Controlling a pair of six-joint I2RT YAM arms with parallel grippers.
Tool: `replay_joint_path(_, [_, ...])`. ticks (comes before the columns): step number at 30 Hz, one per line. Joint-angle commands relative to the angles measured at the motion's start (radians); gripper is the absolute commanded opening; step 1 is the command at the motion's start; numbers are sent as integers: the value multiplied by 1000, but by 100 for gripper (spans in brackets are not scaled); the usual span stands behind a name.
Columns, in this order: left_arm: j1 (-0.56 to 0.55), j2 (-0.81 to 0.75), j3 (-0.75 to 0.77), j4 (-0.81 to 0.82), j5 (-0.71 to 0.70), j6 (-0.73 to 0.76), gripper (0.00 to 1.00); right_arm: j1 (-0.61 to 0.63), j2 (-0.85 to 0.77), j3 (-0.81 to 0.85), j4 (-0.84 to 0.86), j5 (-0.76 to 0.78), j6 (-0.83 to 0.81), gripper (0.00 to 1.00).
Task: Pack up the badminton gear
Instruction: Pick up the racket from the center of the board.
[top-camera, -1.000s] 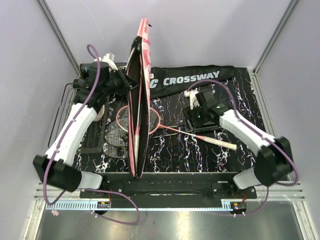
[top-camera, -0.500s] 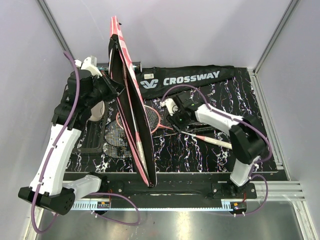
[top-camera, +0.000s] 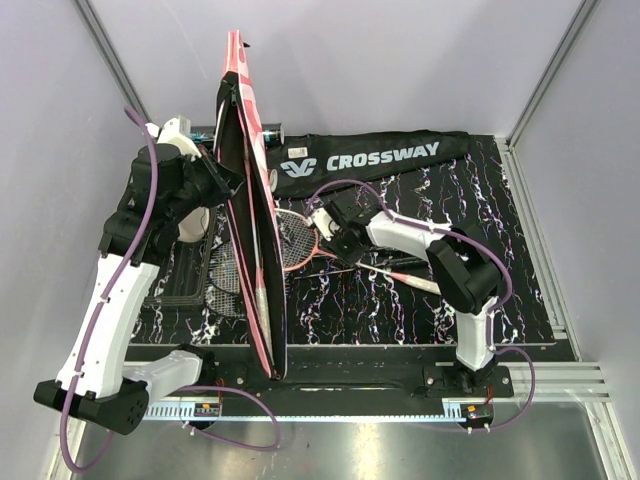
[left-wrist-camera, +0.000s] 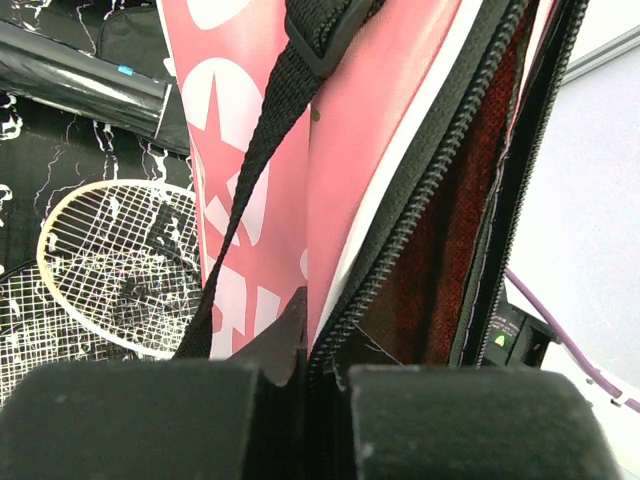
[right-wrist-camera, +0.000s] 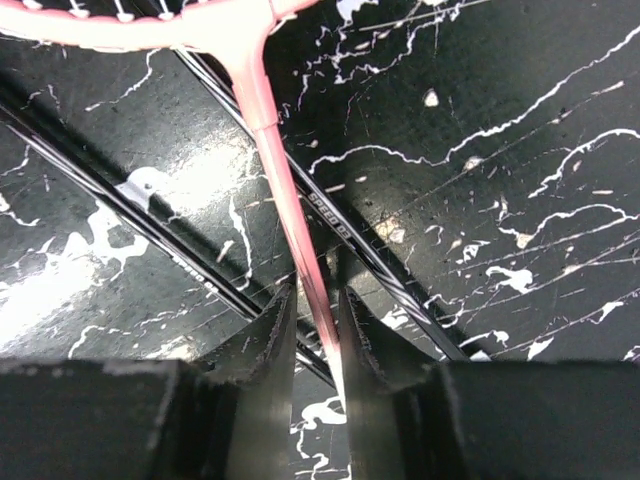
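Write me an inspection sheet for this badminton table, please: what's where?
Surface: black table with white marbling.
Job's things: pink racket case held upright, unzipped; CROSSWAY bag flat at the back; pink racket lying right of the case; second racket left of it.
Clutter: wire basket at left.
Fingers: left fingers clamped on the case edge; right fingers straddle the pink racket's shaft, grip unclear.
Cables: purple cables loop along both arms.
Surroundings: plain grey walls.
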Motion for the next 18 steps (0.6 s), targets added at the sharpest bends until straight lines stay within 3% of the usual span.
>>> replay_joint_path(1, [1, -20, 6, 90, -45, -20, 0, 24, 5, 20, 60, 80, -43, 27])
replay_joint_path(8, [3, 12, 15, 99, -148, -40, 0, 50, -139, 53, 22, 264, -83, 0])
replay_joint_path(10, [1, 28, 25, 107, -180, -33, 0, 50, -208, 84, -45, 314, -72, 0])
replay_joint_path(16, [-23, 127, -2, 136, -209, -98, 0, 27, -331, 99, -180, 710, -41, 0])
replay_joint_path(18, [-43, 166, -25, 171, -243, -125, 0, -2, -367, 119, -218, 741, -17, 0])
